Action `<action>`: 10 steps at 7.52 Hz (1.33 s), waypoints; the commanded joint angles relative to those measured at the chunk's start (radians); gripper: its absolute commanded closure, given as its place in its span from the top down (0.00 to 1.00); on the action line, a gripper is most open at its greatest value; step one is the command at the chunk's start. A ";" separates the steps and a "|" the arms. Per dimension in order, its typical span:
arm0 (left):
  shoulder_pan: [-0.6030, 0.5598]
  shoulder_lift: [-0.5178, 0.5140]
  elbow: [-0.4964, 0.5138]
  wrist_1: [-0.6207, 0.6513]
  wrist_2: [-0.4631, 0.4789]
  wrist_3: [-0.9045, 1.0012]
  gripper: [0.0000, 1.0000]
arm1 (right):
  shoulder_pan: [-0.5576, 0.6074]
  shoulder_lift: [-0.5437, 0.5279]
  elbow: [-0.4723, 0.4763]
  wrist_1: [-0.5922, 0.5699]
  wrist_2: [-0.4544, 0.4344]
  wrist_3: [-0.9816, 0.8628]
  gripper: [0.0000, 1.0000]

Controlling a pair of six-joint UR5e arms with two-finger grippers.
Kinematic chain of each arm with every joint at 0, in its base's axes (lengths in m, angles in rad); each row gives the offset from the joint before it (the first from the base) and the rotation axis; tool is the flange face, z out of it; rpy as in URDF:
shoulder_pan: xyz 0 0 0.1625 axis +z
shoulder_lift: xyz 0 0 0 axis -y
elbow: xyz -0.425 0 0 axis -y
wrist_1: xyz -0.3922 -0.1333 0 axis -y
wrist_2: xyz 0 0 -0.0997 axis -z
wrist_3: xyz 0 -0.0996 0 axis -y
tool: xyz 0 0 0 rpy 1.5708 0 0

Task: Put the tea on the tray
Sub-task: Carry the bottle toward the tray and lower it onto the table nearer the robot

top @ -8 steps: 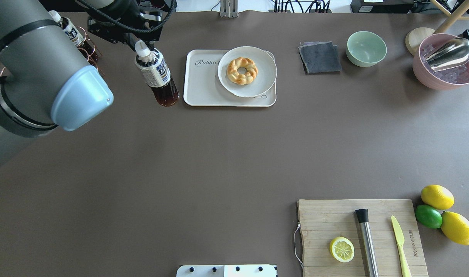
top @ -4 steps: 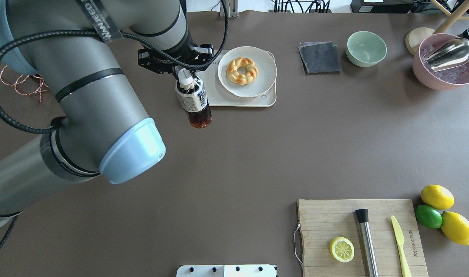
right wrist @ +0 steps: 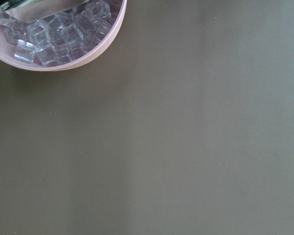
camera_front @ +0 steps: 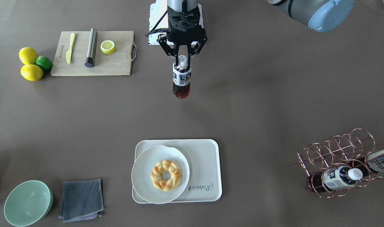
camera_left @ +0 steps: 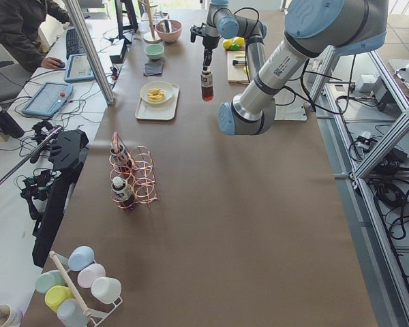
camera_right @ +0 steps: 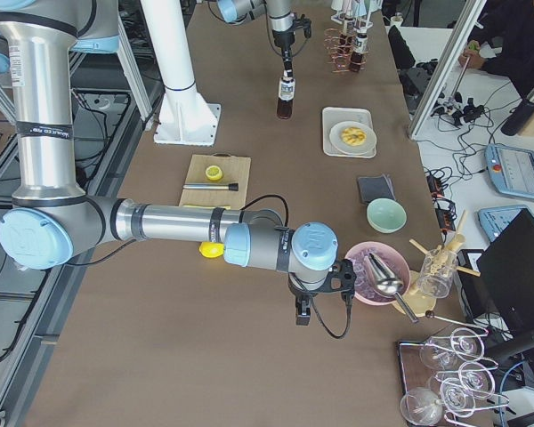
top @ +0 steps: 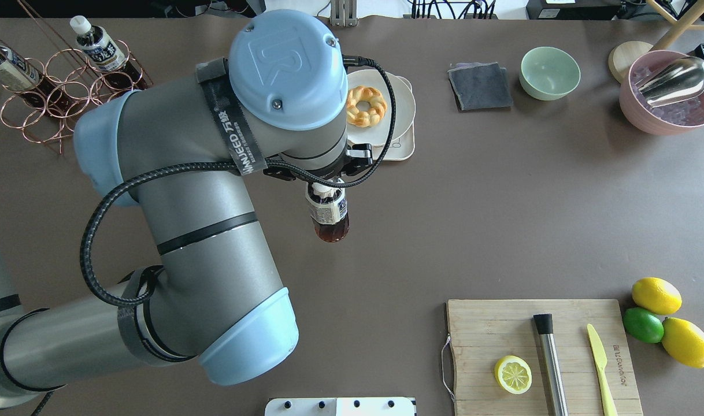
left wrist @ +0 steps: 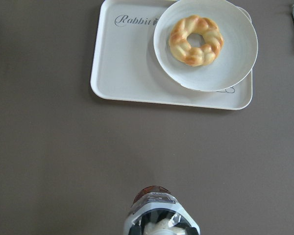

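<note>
1 tea (camera_front: 181, 80) hangs upright from your left gripper (camera_front: 182, 60), clamped at the neck, over the bare table (camera_front: 274, 110), short of the tray (camera_front: 206, 157). Carry it to the tray's bare end, clear of the plate (camera_front: 141, 186), and lower squarely.

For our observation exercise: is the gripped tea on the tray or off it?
Off: the tea hangs in the left claw over the table, short of the tray.

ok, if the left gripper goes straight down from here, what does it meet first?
Probably bare table: the tea in the left gripper would land first, short of the tray. Height unclear.
</note>
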 commanded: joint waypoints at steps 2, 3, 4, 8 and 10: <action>0.052 0.011 0.014 -0.004 0.017 -0.004 0.00 | 0.000 0.000 0.000 -0.001 -0.002 0.000 1.00; 0.055 0.012 0.017 -0.015 0.017 -0.004 0.00 | 0.000 0.000 0.000 -0.001 -0.002 0.000 1.00; 0.061 0.034 0.029 -0.068 0.017 -0.020 0.00 | 0.000 0.000 0.000 -0.001 -0.002 0.000 1.00; 0.061 0.046 0.032 -0.099 0.037 -0.026 0.31 | 0.000 0.000 -0.002 -0.001 -0.002 0.000 1.00; 0.062 0.048 0.032 -0.102 0.070 -0.027 0.98 | 0.000 0.000 0.000 -0.001 -0.002 0.001 1.00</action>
